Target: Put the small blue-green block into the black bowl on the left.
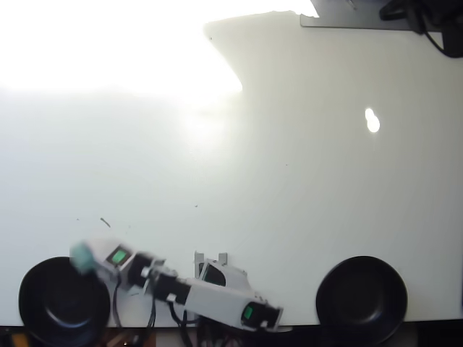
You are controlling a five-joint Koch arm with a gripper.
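Stretching leftward along the bottom edge of the overhead view, the arm is lying low and nearly level, its white and black segments running from a base near the lower middle toward the lower left, with tiny bright-green square marks showing on two of its segments and dark cables looping beneath it. At its far left end the hand is blurring with motion, and the small blue-green block is showing as a smeared teal patch right at its tip; the jaws seem to be closed on the block, though the blur is hiding exactly how they are standing. The block is sitting just over the upper right rim of the black bowl, which is resting at the lower left corner of the worktop, and whether the block is touching that rim is not something the blur is allowing me to tell. A second black bowl of the same look is resting well apart at the lower right. Farther up, the white worktop is lying bare in its middle apart from a few small dark specks on the left, and a small bright spot of reflected light is glinting toward the upper right. Beyond that, strong glare is washing out the whole upper left, and a dark object with cables is sitting at the top right corner.
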